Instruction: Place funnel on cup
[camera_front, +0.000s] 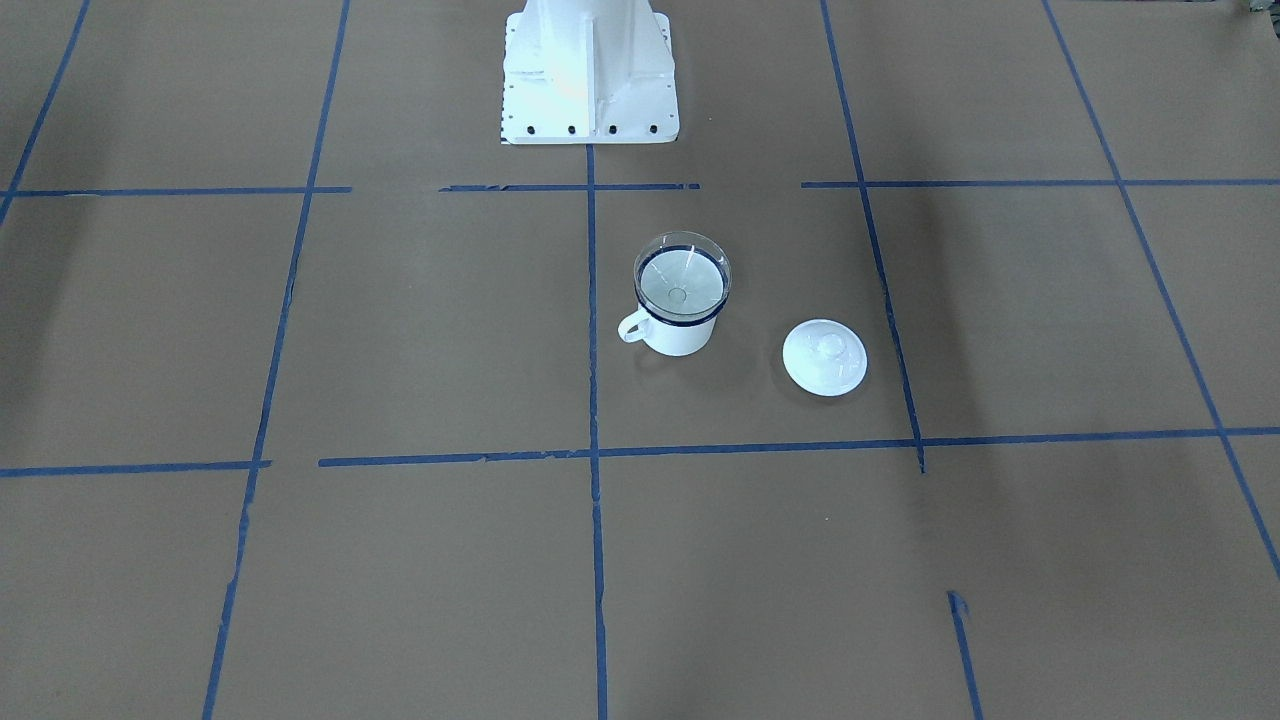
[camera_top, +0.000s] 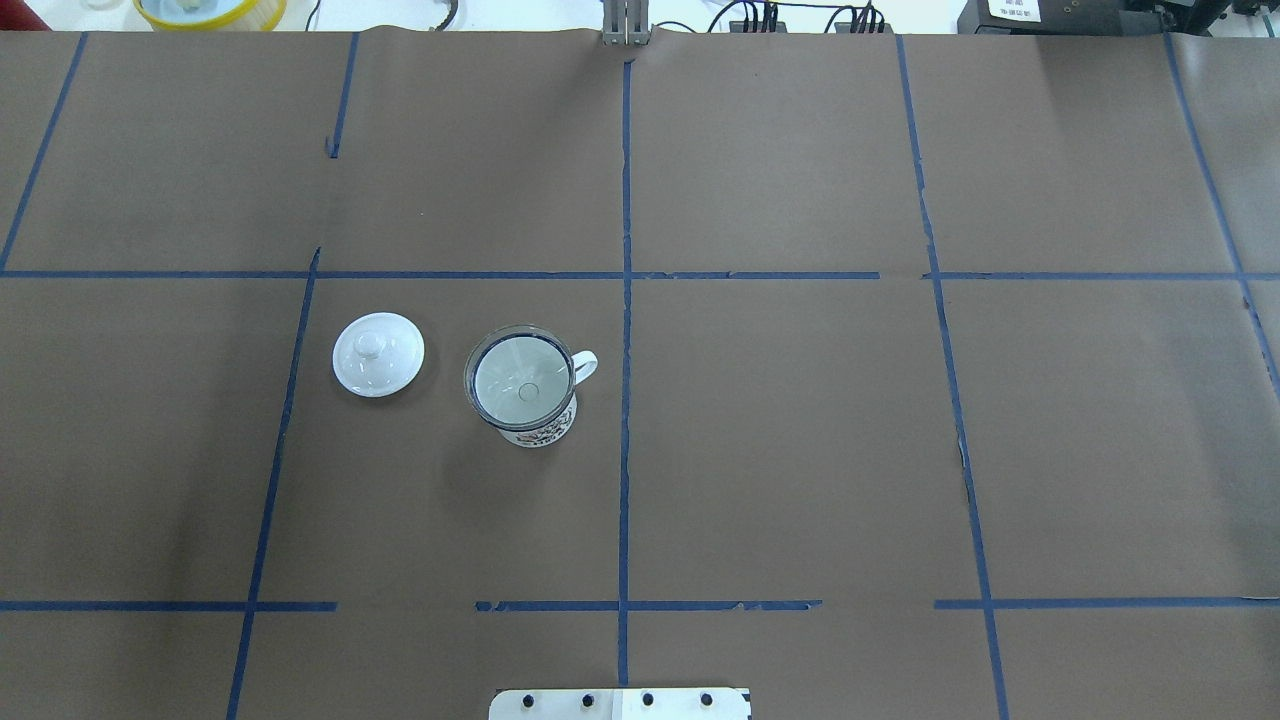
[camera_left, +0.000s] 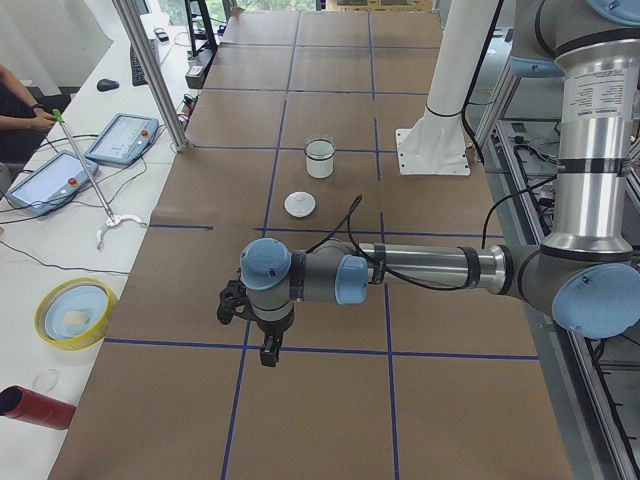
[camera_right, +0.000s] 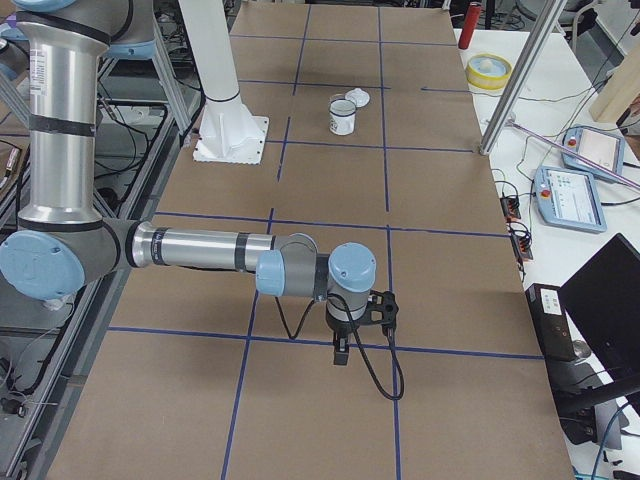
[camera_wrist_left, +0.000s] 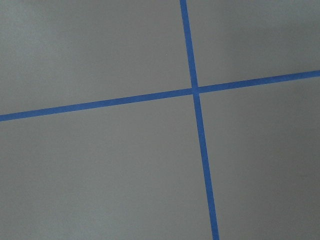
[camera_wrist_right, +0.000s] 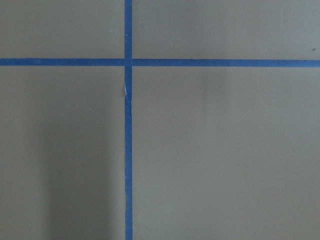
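One arm reaches out at each end. Your left arm (camera_left: 420, 268) lies stretched high over the tabletop (camera_top: 800, 450), well apart from the white enamel mug (camera_top: 545, 432). From the side view you cannot tell whether the left jaws are spread or pressed together. Seen from overhead, the round white knobbed lid (camera_top: 378, 354) lies leftmost, flat on the brown paper. Near it on the right, not touching, the mug stands upright, its loop handle pointing right toward the centre tape line (camera_top: 626, 450). The clear funnel (camera_top: 522, 377) sits in the mug's mouth, wide rim on the dark blue rim. Your right arm (camera_right: 200, 248) is likewise stretched high, far from the mug, and the right jaws stand wide open.
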